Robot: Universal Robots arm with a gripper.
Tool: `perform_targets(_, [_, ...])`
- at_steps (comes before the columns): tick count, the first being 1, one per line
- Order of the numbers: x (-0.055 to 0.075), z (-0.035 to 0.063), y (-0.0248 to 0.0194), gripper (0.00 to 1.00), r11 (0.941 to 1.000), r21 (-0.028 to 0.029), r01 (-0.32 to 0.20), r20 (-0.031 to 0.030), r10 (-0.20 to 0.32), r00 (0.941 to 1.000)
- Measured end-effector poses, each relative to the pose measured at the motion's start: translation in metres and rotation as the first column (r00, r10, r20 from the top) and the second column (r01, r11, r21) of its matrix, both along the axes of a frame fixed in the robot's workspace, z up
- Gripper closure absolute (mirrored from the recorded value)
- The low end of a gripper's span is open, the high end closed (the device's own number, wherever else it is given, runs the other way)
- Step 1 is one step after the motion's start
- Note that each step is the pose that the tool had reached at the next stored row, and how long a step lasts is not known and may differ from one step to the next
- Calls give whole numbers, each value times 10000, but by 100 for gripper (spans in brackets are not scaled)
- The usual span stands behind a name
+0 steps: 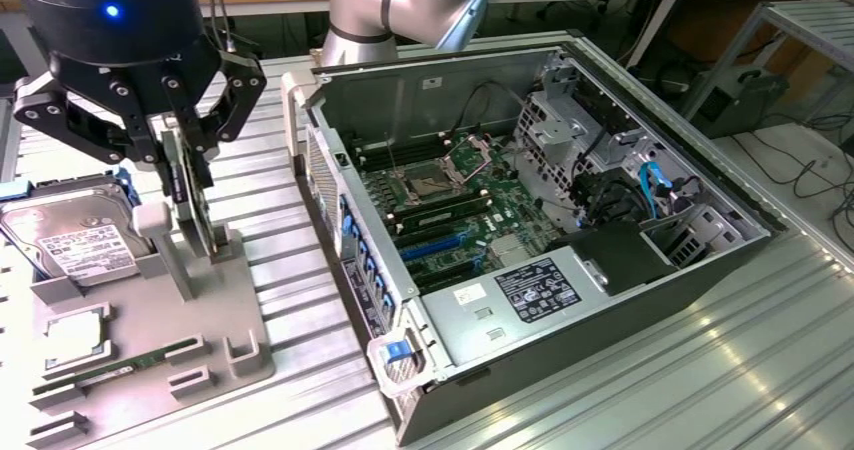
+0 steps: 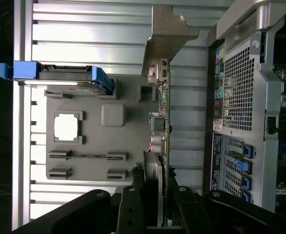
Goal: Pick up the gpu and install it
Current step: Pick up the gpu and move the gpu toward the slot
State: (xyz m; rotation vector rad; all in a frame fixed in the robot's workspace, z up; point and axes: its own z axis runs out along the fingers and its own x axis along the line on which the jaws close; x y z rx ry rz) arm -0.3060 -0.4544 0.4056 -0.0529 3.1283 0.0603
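The gpu (image 1: 196, 210) is a thin dark card standing on edge over the grey parts holder (image 1: 214, 320) at the exterior view's left. My gripper (image 1: 187, 155) comes down from above with a black finger on either side of the card, shut on it. Whether the card's lower edge still rests in the holder, I cannot tell. In the wrist view the gpu (image 2: 163, 122) shows edge-on, running out from between my gripper (image 2: 157, 207) fingers. Its pale metal bracket (image 2: 166, 36) is at the far end, beside the holder (image 2: 113, 97).
The open computer case (image 1: 747, 220) lies on its side at the exterior view's right, its motherboard (image 1: 454, 200) with blue slots (image 1: 427, 242) exposed. The holder also carries a hard drive (image 1: 74, 235) in a blue carrier, a processor (image 1: 74, 335) and a memory stick (image 1: 127, 365). The table is slatted aluminium.
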Motion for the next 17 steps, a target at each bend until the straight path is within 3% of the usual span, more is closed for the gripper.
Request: perform_targets(17, [0,84,0,73,10000,-5,0,3,0,10000])
